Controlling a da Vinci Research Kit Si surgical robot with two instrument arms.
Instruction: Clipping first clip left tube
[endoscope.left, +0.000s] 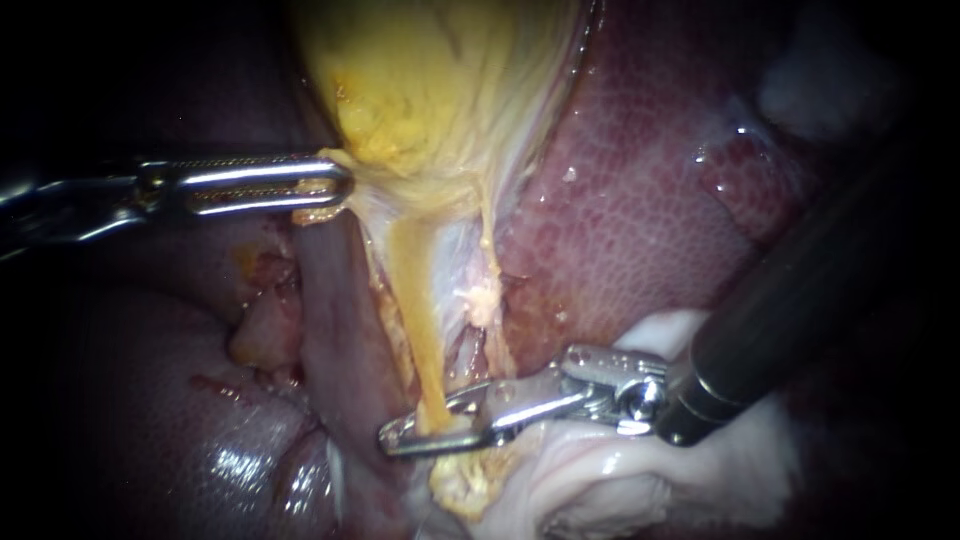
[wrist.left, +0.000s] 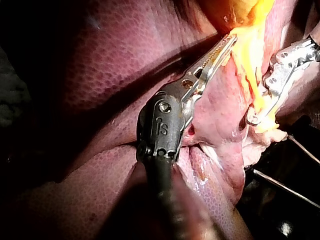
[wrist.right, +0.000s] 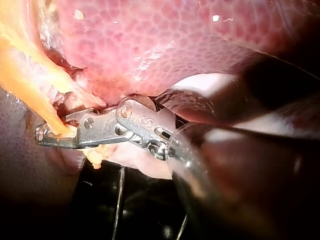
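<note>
Left instrument (endoscope.left: 343, 185), entering from the left: jaws clamped on the yellow lower edge of the gallbladder (endoscope.left: 440, 90). Right instrument (endoscope.left: 390, 438), entering from the upper right: jaws closed across the left tube (endoscope.left: 415, 300) near its lower end, beside the liver (endoscope.left: 640, 200).

Surroundings dark; thin wires (wrist.left: 282, 186) against black ground (wrist.right: 145, 220) below.

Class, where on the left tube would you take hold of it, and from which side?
Probably low on the left tube, on its bare stretch below the gallbladder, crossing it from the right, as the right instrument lies. It runs straight and nearly upright, so a crosswise hold meets it squarely.
</note>
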